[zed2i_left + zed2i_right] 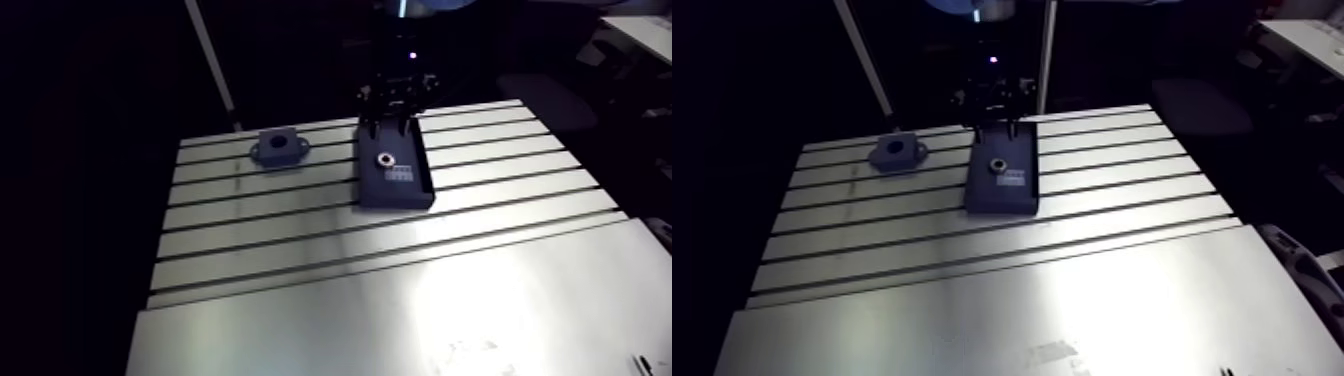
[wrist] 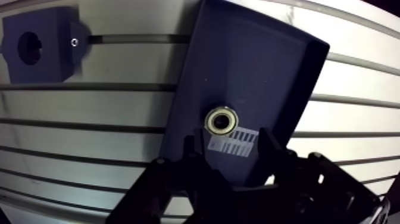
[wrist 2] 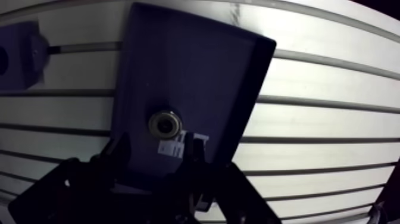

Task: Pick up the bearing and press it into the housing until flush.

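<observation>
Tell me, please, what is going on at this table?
A robot arm holds its tool, open, over a dark tray on the slotted table. The bearing lies in the tray just ahead of the tool, not yet gripped. The housing sits on the table apart from the tray, its hole empty, so the pressing step has not begun.

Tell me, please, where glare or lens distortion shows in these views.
Arm view: glare whitens the near part of the table, its far end dimmer. Wrist view: the straight slots look curved, the gripper is a dark silhouette, and the bearing in the tray catches light.
</observation>
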### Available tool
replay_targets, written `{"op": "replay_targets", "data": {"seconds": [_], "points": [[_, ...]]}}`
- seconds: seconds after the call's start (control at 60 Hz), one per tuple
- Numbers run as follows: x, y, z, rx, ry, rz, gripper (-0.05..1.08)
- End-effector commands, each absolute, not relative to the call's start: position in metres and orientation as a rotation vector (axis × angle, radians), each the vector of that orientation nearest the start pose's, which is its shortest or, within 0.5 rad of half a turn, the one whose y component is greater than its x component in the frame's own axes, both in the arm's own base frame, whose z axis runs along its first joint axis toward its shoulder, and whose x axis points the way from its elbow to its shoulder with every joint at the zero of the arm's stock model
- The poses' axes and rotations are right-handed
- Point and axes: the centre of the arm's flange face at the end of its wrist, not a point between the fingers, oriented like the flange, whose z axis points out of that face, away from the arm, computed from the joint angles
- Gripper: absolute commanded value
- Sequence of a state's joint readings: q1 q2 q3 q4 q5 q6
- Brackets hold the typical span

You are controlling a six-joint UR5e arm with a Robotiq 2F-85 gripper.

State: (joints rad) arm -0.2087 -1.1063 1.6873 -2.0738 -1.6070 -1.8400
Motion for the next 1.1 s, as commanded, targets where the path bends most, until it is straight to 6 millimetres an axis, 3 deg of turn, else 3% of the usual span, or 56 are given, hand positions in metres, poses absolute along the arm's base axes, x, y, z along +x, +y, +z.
{"op": "replay_targets", "data": {"seconds": [0.017, 0.517, 1.1], "points": [[-0.621, 0.001, 0.210, -0.088, 3.042, 0.020, 0.46], [-0.621, 0.001, 0.192, -0.099, 3.040, 0.016, 0.47], [-0.616, 0.000, 0.184, -0.099, 3.026, 0.011, 0.47]]}}
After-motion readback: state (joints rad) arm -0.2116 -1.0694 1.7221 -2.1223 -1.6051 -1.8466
